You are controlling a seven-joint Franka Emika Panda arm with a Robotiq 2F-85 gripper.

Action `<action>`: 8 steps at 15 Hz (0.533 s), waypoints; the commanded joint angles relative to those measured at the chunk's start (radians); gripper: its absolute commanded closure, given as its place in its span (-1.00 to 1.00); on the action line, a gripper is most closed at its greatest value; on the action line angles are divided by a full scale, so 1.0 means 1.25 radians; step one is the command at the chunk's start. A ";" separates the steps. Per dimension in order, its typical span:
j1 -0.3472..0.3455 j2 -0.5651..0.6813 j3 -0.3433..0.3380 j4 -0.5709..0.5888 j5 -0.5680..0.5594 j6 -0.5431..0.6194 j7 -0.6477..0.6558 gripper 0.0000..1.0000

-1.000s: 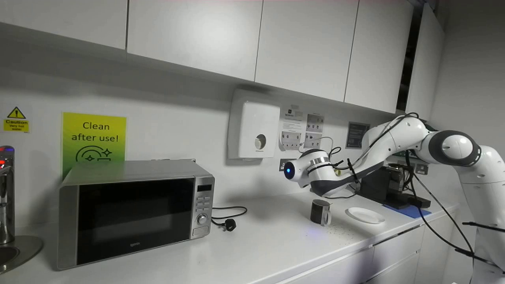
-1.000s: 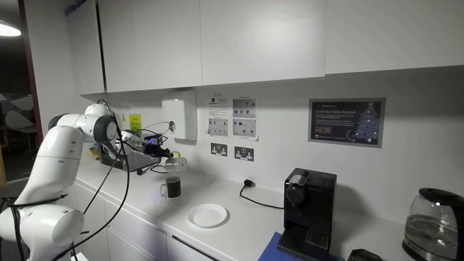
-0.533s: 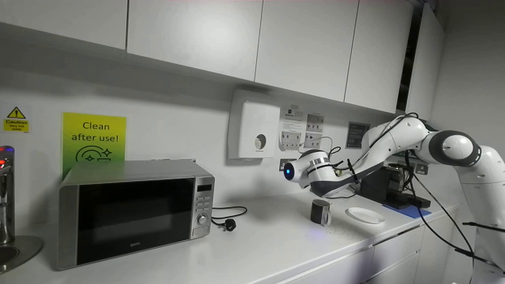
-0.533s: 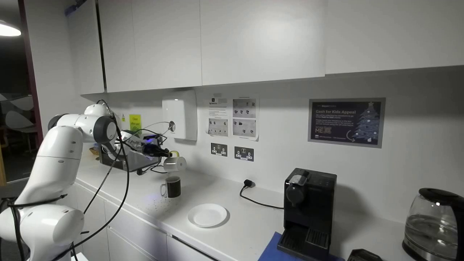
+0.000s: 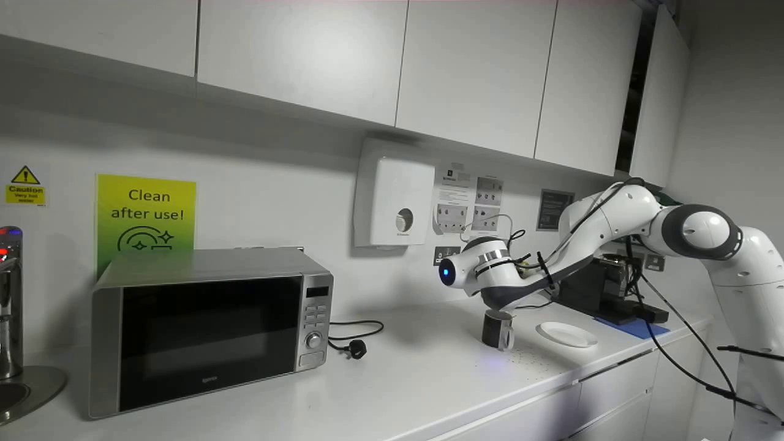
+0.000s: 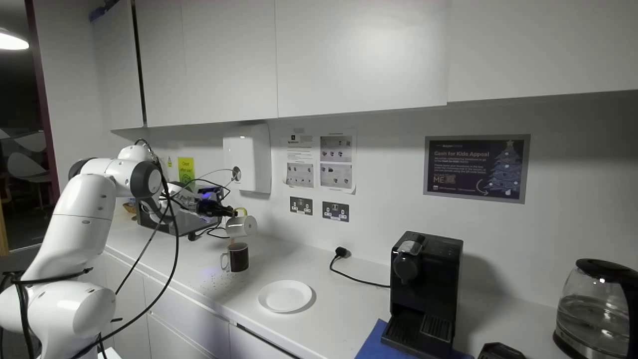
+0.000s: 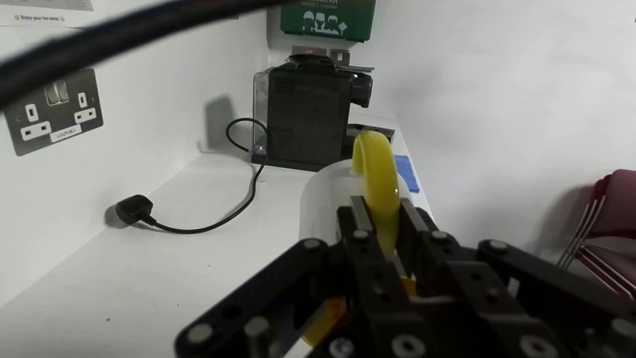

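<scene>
Wrist view: the fingers (image 7: 366, 253), drawn together, clasp the yellow handle (image 7: 381, 194) of a white mug (image 7: 324, 206) just beyond them. In an exterior view, this mug is tipped; below the fingers stands a dark mug (image 6: 239, 258), a thin brown stream (image 6: 232, 241) between.

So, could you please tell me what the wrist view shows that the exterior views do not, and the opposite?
Only the wrist view: the red chairs.
Only the exterior views, both of them: the plate, the dark mug and the microwave.
All share: the coffee machine and the blue mat. The gripper, shut on the white mug's yellow handle, shows in the wrist view and in an exterior view.
</scene>
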 commanded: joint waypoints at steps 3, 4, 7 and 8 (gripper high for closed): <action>0.006 0.003 -0.003 0.016 -0.045 -0.043 -0.052 0.91; 0.006 0.003 -0.003 0.017 -0.048 -0.043 -0.057 0.91; 0.006 0.004 -0.003 0.017 -0.053 -0.044 -0.069 0.91; 0.006 0.005 -0.004 0.017 -0.054 -0.044 -0.072 0.91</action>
